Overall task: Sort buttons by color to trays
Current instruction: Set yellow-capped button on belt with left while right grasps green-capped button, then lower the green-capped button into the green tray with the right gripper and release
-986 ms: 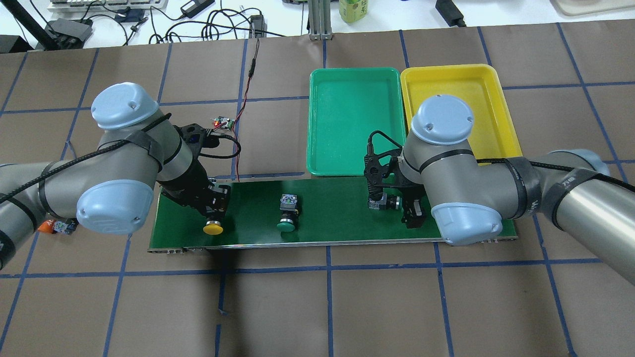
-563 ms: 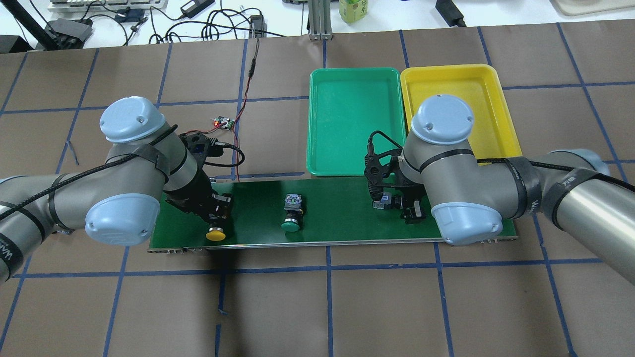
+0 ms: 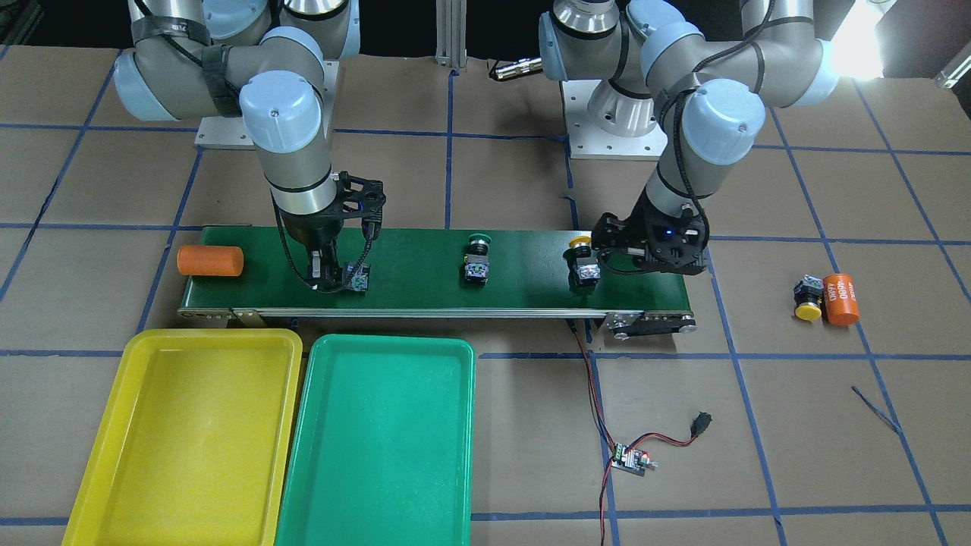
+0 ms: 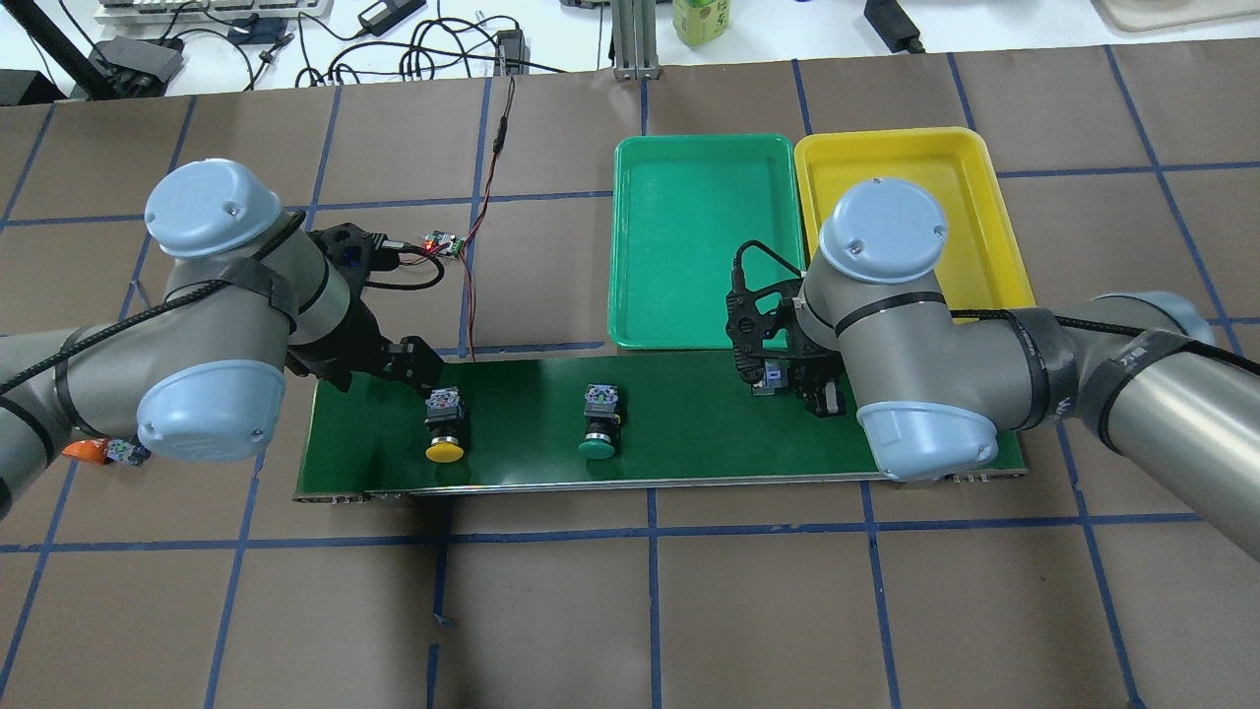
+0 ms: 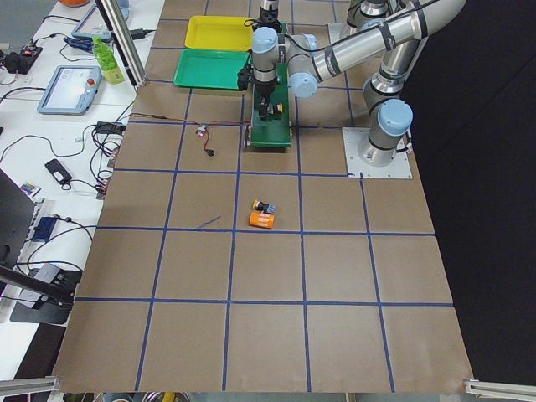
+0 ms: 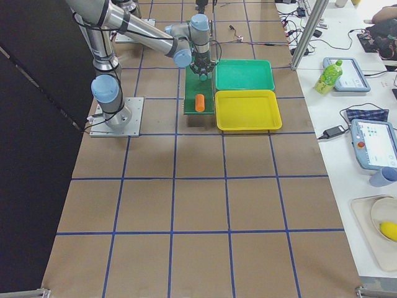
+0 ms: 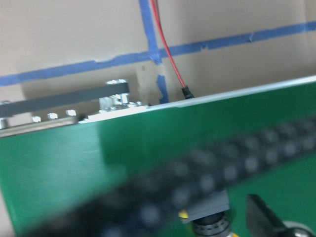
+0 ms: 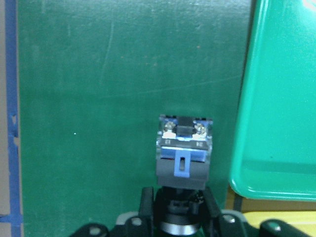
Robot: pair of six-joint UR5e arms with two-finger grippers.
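Changes since a second ago:
- The left gripper [image 4: 421, 360] has let go of the yellow-capped button [image 4: 444, 429], which it sat right over before. It has backed off toward the tray-side edge of the conveyor belt [image 4: 689, 433].
- That button now lies free on its side on the belt, cap toward the robot, with the gripper just beside its body end.
- It and the green-capped button [image 4: 598, 431] at mid-belt have both shifted a little toward the right arm's end.
- The right gripper [image 8: 178, 205] has edged its held button [image 8: 183, 148] toward the tray side of the belt.

Grip:
- Left wrist view: one dark fingertip [image 7: 261, 219] stands wide of centre, so the jaws are spread and hold nothing.
- Right wrist view: the fingers are clamped on the collar of the held button, over the belt beside the corner of the green tray [image 4: 689, 246]. I cannot tell whether the button touches the belt.

Hard to see:
- The held button's cap is buried between the fingers, so its colour does not show.
- The left wrist view is smeared, and a blurred black cable [image 7: 197, 182] hides the other finger.
- A second yellow-capped button [image 3: 807, 299] lies off the belt on the table, touching an orange cylinder [image 3: 840, 299]. From overhead both are mostly under the left arm's elbow.
- The yellow tray [image 4: 945, 197] sits against the green one, partly behind the right arm.
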